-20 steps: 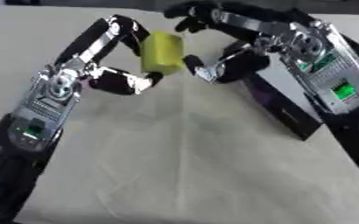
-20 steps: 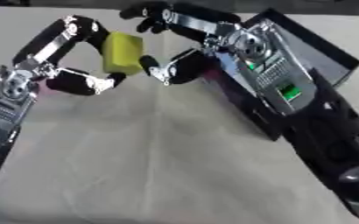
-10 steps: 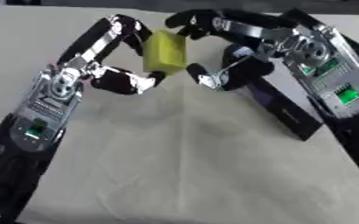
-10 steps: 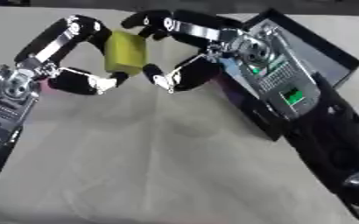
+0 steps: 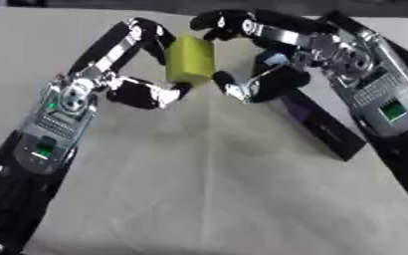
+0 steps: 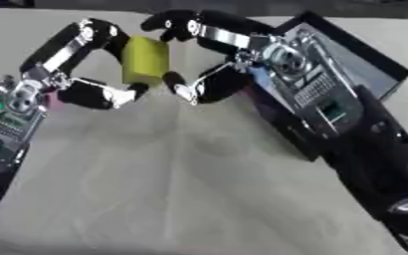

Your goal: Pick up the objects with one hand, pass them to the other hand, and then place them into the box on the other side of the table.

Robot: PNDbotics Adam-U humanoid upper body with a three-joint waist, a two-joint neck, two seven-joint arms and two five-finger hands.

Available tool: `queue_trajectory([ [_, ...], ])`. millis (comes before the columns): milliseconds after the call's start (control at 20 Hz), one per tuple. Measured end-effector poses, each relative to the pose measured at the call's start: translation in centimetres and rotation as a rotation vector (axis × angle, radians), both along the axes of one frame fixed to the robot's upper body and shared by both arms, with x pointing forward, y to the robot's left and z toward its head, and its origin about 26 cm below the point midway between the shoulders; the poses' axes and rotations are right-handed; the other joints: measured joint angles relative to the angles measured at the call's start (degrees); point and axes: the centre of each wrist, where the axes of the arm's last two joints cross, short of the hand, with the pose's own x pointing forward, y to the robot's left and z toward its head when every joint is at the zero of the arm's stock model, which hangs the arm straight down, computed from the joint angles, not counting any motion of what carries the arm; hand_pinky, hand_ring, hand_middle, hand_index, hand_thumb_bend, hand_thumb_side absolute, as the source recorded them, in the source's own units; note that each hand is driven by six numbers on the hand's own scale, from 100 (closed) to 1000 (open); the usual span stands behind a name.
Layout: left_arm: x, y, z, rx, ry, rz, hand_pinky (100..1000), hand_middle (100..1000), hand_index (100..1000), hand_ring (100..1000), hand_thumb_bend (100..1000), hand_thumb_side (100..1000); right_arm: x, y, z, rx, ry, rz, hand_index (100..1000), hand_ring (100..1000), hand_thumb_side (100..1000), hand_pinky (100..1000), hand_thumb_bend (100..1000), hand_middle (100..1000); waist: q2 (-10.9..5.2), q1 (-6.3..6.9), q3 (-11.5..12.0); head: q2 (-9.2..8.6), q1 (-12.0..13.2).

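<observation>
Item: yellow block (image 5: 190, 59), a rounded-edged cube, held in the air above the bench (image 5: 216, 189), between my two hands at the far middle of the work area. Holder: my left hand (image 5: 138, 74), its long fingers (image 5: 125, 42) arched over the block's far side and the thumb curled under near its lower end, so the block is pinched top to bottom and its right face is left bare for the other hand. Receiver: my right hand (image 6: 209, 60), fingers spread wide, the upper ones reaching over the block's top corner, the lower one close under its bottom edge; whether they touch it I cannot tell, and they have not closed on it. I judge this the hand-over step, with the block offered sideways so my right hand can take it without crossing my left. Destination: black box (image 6: 347, 64), lying open on the right side of the bench, just behind my right arm, which partly hides it; nothing can be seen inside it from here. Remaining, as I judge: take the block, release, place.
</observation>
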Motion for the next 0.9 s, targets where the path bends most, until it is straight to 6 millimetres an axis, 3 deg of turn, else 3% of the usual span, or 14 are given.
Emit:
queue_trajectory([
  [350, -0.02, -0.16, 0.24, 0.001, -0.006, -0.008, 691, 528, 479, 524, 100, 100, 0.03, -0.01, -0.07, -0.004, -0.002, -0.001, 1000, 935, 290, 959, 100, 1000, 0.00, 0.00, 0.05, -0.01, 0.00],
  [900, -0.04, -0.58, 0.42, -0.002, -0.010, -0.022, 687, 527, 478, 522, 100, 100, 0.19, -0.05, -0.52, -0.029, 0.023, 0.006, 1000, 937, 291, 965, 100, 1000, 0.00, -0.20, 0.14, -0.01, 0.00],
])
